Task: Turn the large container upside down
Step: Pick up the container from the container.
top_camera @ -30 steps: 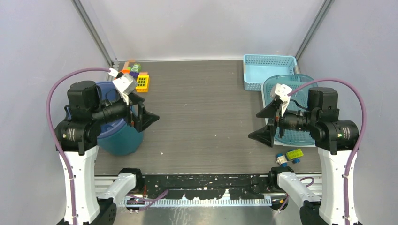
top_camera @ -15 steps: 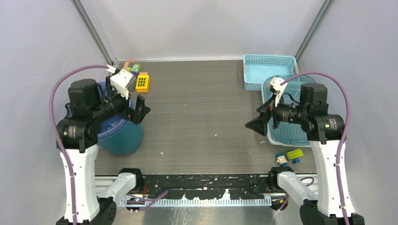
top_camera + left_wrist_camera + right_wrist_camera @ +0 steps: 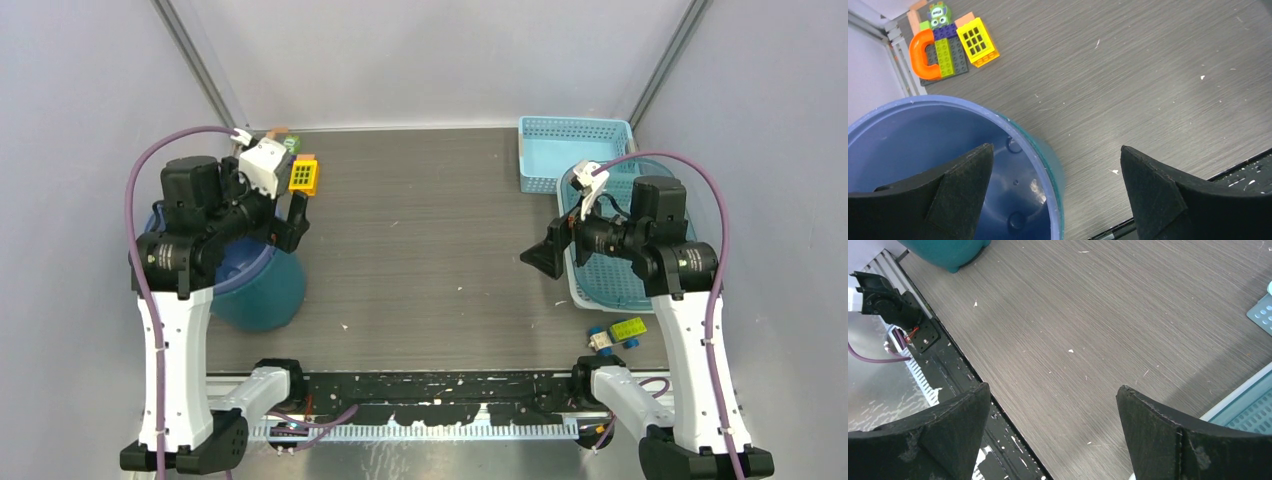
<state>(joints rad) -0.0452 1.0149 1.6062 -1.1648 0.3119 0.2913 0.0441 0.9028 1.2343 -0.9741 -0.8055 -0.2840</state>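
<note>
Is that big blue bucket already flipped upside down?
No, the blue bucket stands with its open mouth facing up, its hollow inside showing.

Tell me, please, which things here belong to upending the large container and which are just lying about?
Job: large blue container, open left gripper over its rim.
Lying about: corner toy bricks, blue baskets, loose bricks near the right arm.

One large container (image 3: 262, 295), two baskets (image 3: 570, 155) (image 3: 612, 290), two toy-brick clusters (image 3: 297, 170) (image 3: 620, 332).
</note>
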